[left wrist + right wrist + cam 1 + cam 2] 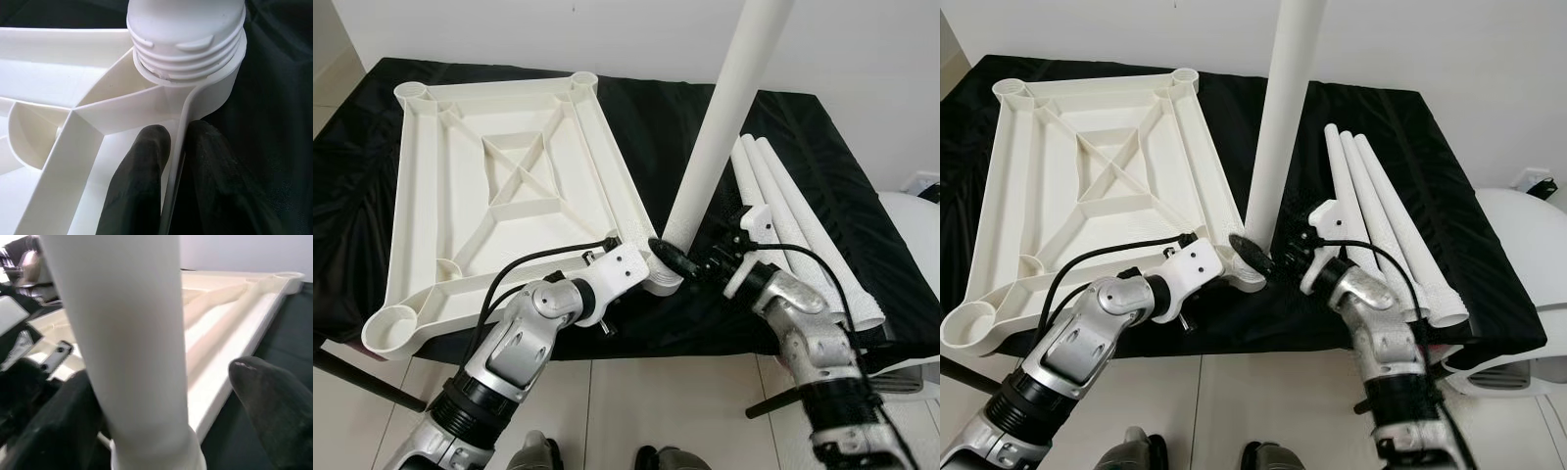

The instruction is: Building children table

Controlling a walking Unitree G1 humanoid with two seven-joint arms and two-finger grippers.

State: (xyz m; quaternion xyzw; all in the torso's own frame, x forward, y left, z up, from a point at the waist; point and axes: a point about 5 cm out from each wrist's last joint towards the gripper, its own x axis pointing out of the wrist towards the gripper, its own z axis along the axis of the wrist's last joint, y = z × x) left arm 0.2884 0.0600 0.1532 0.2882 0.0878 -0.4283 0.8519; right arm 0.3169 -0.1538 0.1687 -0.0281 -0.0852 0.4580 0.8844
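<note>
Currently the first leg (729, 108) is going into the near right corner socket (195, 83) of the upturned top (499, 186), which is lying underside-up on the black-draped bench (822, 147). The leg is standing nearly upright, leaning a little, its threaded end sitting in the socket with several thread turns showing above the rim in the left wrist view, so by my reading it is seated but not screwed home. The left claw (171, 161) is pinching the top's thin outer wall just below that socket, one finger on each side, bracing the corner. The right claw (166, 411) is straddling the leg low down, fingers (274, 396) either side; the far finger looks to be standing slightly off the plastic, so the hold appears loose rather than clamped. Next move likely calls for turning the leg about its own axis while keeping it square to the socket; a tilt risks cross-threading. Three spare legs (793, 215) are lying side by side on the bench just right of the right claw, close enough to be nudged by the wrist. The left claw's cable (533, 259) is looping over the top's near edge. A white appliance (1518, 245) is standing beyond the bench's right end.
</note>
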